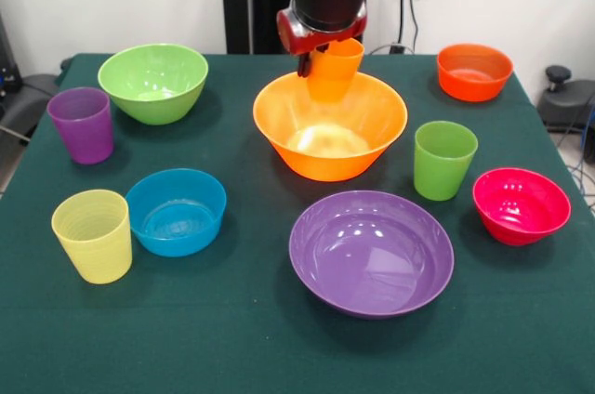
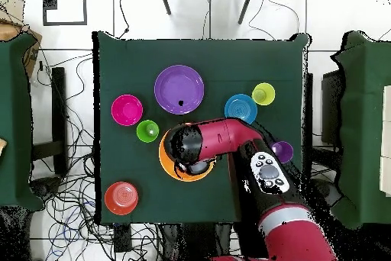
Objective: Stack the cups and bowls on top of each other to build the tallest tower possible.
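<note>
My gripper (image 1: 323, 55) is shut on the orange cup (image 1: 335, 78) and holds it, slightly tilted, just above the far rim of the large orange-yellow bowl (image 1: 330, 124). The wide purple bowl (image 1: 371, 252) sits in front of that bowl, the green cup (image 1: 443, 160) and pink-red bowl (image 1: 521, 205) to its right. The light green bowl (image 1: 153, 81), purple cup (image 1: 82, 124), blue bowl (image 1: 176, 211) and pale yellow cup (image 1: 93, 235) stand at the left. The orange-red bowl (image 1: 474, 71) is at the far right. Nothing is stacked. In the overhead view the arm (image 2: 206, 140) hides the gripper and most of the orange-yellow bowl (image 2: 166, 168).
All pieces but the held orange cup stand on the dark green table (image 1: 232, 338). In the overhead view the purple bowl (image 2: 179, 88), pink-red bowl (image 2: 127, 110), blue bowl (image 2: 240, 108) and orange-red bowl (image 2: 121, 198) ring the arm. Cables lie on the floor (image 2: 69, 212) beside the table.
</note>
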### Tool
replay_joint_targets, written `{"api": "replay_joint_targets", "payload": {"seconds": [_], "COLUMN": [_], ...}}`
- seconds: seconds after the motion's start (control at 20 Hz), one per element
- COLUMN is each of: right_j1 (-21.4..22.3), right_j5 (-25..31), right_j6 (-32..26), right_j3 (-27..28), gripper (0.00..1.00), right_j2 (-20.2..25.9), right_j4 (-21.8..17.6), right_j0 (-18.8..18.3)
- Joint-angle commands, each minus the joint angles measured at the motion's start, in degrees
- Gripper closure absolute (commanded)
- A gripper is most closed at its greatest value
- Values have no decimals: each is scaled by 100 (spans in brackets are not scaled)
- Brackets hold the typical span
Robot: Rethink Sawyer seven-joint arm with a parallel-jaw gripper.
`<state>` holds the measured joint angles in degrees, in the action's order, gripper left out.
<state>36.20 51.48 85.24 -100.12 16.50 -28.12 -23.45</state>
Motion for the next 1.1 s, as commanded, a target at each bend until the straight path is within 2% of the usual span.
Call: {"api": "replay_joint_targets", "payload": {"seconds": [0.05,0.3,0.95,1.1], "right_j1": [-434,-471,-663,-666], "right_j5": [-1,-90,-302,-350], "right_j6": [1082,995,969,844], "right_j3": [731,704,810,825], "gripper": [100,100,100,100], "right_j2": [-277,-331,-388,-318], "right_j4": [-30,112,195,252], "right_j0": [356,431,519,431]}}
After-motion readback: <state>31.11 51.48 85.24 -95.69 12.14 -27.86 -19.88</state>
